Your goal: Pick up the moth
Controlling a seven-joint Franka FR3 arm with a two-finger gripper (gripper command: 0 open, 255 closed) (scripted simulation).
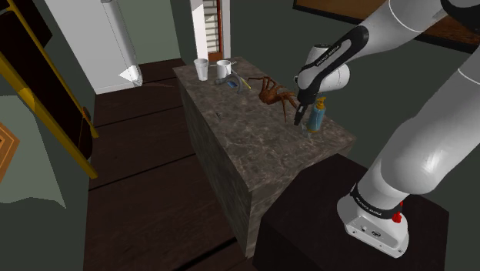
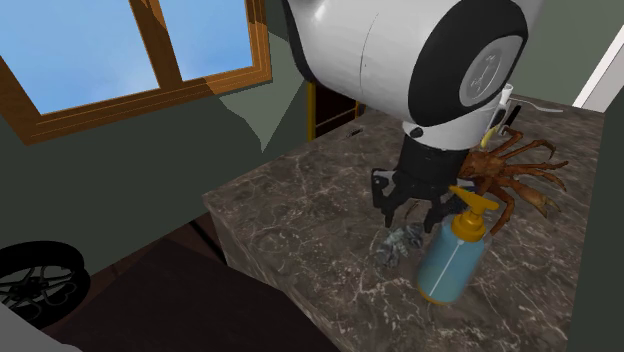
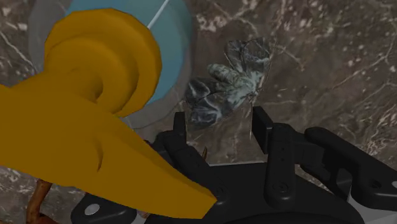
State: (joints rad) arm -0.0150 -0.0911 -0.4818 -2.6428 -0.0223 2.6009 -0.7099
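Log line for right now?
stage: pre-grasp | gripper: open, over moth | moth: on counter, unheld | spray bottle: close beside gripper

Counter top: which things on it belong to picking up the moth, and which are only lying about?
For the job: grey moth; gripper, open above it.
Lying about: blue spray bottle beside the moth; brown crab; white cups.

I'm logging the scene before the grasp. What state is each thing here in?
moth: lying flat on the counter, not held
gripper: open, above the moth, holding nothing
spray bottle: upright beside the moth
brown crab: resting on the counter, legs spread
two white cups: upright, at the counter's far end
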